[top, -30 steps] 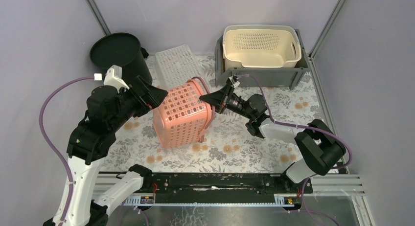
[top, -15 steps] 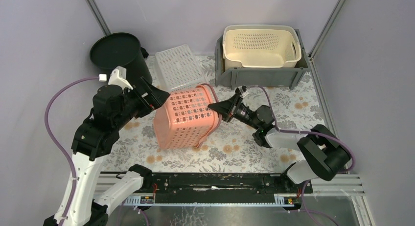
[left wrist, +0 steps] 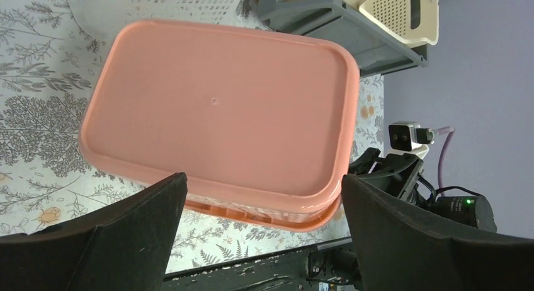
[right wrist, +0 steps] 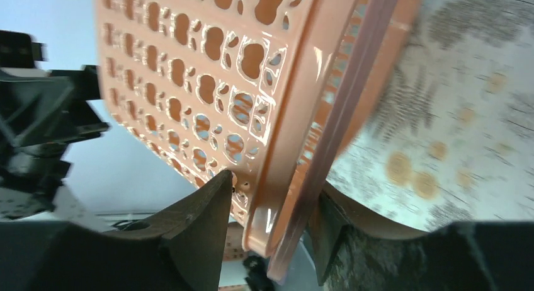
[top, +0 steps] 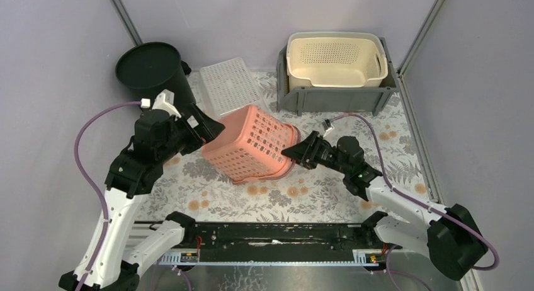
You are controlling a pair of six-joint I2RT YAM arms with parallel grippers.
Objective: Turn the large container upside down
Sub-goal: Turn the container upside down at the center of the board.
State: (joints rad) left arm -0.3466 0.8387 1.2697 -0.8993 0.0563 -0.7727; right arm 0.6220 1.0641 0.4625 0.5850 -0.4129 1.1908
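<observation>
The large container is a salmon-pink perforated basket point(top: 252, 149). It leans on the floral mat with its rim low at the front right and its solid base raised toward the left. My right gripper point(top: 295, 154) is opening on the basket's rim, and in the right wrist view point(right wrist: 272, 196) the rim and handle point(right wrist: 334, 133) sit between the fingers. My left gripper point(top: 211, 128) is open at the basket's upper left. In the left wrist view point(left wrist: 263, 181) the smooth base point(left wrist: 214, 108) faces it, with the wide jaws either side of its lower edge and no visible grip.
A black bucket point(top: 154, 67) stands at the back left. A white perforated tray point(top: 230, 83) lies just behind the basket. A grey bin point(top: 334, 101) holding a cream basket point(top: 337, 58) is at the back right. The black rail point(top: 283, 234) runs along the near edge.
The basket has tipped from lying on its side toward rim-down. My right gripper went down and right with the rim. My left gripper came down a little.
</observation>
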